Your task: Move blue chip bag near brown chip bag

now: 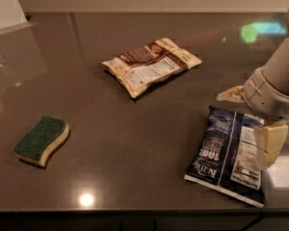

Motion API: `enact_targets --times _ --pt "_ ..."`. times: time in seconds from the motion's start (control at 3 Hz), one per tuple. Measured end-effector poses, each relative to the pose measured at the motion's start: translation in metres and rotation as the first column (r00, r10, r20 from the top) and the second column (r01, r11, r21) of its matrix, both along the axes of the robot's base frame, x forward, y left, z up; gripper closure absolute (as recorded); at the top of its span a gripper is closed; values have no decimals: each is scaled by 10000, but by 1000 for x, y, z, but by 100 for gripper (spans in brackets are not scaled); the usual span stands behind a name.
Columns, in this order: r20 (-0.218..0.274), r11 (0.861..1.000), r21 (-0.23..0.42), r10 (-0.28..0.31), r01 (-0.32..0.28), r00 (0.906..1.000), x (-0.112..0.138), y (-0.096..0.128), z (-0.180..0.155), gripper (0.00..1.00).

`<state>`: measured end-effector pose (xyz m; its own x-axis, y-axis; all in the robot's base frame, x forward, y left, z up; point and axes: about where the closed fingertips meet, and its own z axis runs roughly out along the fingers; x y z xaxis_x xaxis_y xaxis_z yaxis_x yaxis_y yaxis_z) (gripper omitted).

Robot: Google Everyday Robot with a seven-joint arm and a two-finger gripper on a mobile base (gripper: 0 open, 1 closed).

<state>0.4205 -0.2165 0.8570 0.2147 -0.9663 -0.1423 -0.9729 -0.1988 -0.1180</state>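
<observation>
The blue chip bag (227,154) lies flat at the front right of the dark counter, with white lettering and a white label panel. The brown chip bag (151,64) lies flat near the middle back, label side up, well apart from the blue one. My gripper (251,121) hangs over the blue bag's right upper part. It is open: one tan finger (231,95) points left past the bag's top edge, the other finger (269,145) sits over the bag's right side. It holds nothing.
A green and cream sponge (41,140) lies at the front left. The counter's front edge (135,211) runs just below the blue bag. A white object (5,6) stands at the back left corner.
</observation>
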Motion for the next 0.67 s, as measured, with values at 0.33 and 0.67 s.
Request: enact_targets --times 0.33,0.67 --pt "-93 9994 -360 14 -17 10000 0 -1 0 21" --pt "-107 9977 -683 -18 11 9999 1 -5 5 44"
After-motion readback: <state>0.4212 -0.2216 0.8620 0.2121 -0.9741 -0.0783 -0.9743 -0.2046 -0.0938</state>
